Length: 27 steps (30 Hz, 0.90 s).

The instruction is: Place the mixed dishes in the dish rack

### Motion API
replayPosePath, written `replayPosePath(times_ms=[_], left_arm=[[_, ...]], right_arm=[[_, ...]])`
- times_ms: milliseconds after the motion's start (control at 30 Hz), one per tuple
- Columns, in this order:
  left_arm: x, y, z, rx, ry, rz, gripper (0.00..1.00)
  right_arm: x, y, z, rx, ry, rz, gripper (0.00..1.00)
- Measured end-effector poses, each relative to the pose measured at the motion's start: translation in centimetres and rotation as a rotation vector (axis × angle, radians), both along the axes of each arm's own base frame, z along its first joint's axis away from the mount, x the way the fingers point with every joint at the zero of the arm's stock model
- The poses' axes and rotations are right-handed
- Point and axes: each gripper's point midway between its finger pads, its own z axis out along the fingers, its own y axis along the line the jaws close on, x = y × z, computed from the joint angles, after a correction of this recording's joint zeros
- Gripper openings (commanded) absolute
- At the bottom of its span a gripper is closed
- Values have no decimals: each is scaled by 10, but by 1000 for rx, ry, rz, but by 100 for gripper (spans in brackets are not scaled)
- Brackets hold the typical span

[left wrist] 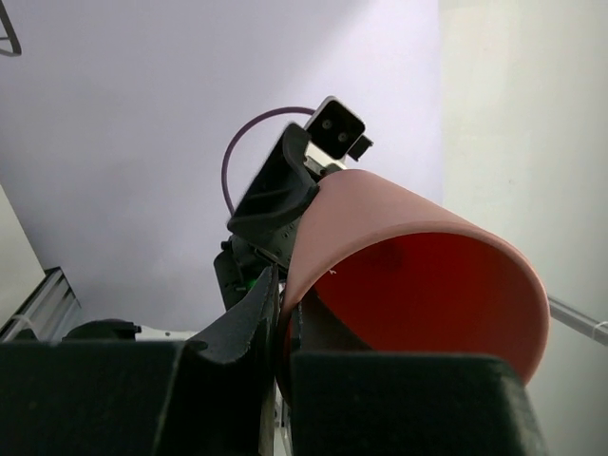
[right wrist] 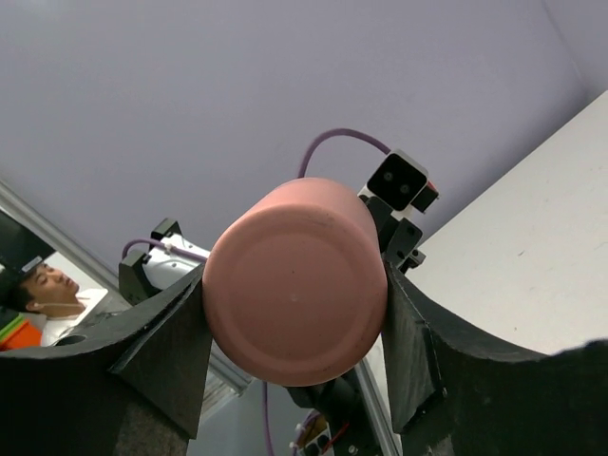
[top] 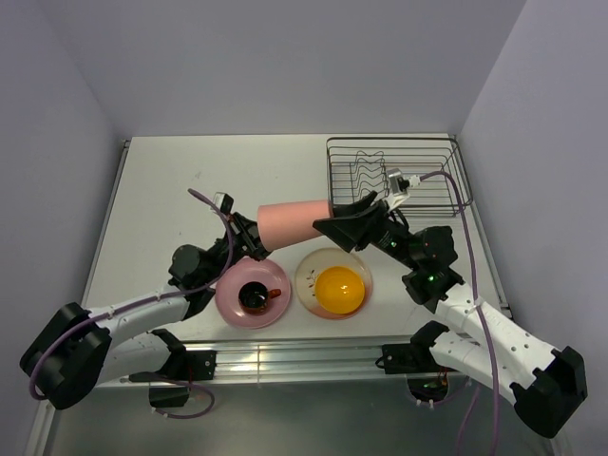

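The pink tumbler (top: pixel 294 220) hangs on its side in the air between my two grippers, above the table's middle. My left gripper (top: pixel 255 239) pinches its open rim, one finger inside and one outside, as the left wrist view (left wrist: pixel 283 294) shows on the tumbler (left wrist: pixel 380 218). My right gripper (top: pixel 340 223) holds the closed base, with a finger against each side of the tumbler (right wrist: pixel 294 280) in the right wrist view (right wrist: pixel 294 304). The small red-orange cup (top: pixel 255 295) sits on the pink plate (top: pixel 233 302). The yellow bowl (top: pixel 340 289) sits on the cream plate (top: pixel 306 266). The dish rack (top: pixel 454 176) holds no dishes.
The rack stands at the back right, close to the right wall, just behind my right wrist. Both plates lie side by side near the front edge, under the tumbler. White walls close the table on three sides.
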Motion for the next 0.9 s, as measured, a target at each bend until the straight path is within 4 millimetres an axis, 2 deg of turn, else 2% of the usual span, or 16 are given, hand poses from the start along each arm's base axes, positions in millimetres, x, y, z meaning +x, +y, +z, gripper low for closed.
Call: replayPosePath(times_ms=[67, 100, 133, 167, 200, 267, 467, 567, 700, 800, 900], left_arm=[[1, 0, 2, -9, -1, 3, 0], [1, 0, 2, -11, -2, 3, 0], [1, 0, 2, -12, -4, 3, 6], [1, 0, 2, -15, -7, 2, 34], [1, 0, 2, -17, -10, 2, 52], [1, -2, 0, -13, -12, -6, 99], [0, -6, -16, 10, 22, -30, 99], [0, -2, -32, 35, 47, -25, 99], [13, 17, -47, 62, 71, 30, 99], [23, 33, -46, 94, 53, 93, 99], [33, 39, -41, 173, 28, 153, 99]], right_arm=[[2, 0, 0, 3, 0, -7, 41], [2, 0, 1, 4, -3, -7, 17], [2, 0, 1, 4, -3, -6, 3], [1, 0, 1, 5, -5, -5, 0], [1, 0, 2, 6, -7, -6, 0], [0, 0, 2, 6, -10, 3, 0], [-4, -5, 8, 17, -24, -7, 0], [1, -13, 9, 15, -27, -40, 0], [21, -31, 5, -32, 5, -147, 0], [42, -52, 2, -80, 42, -267, 0], [68, -78, 6, -147, 96, -416, 0]])
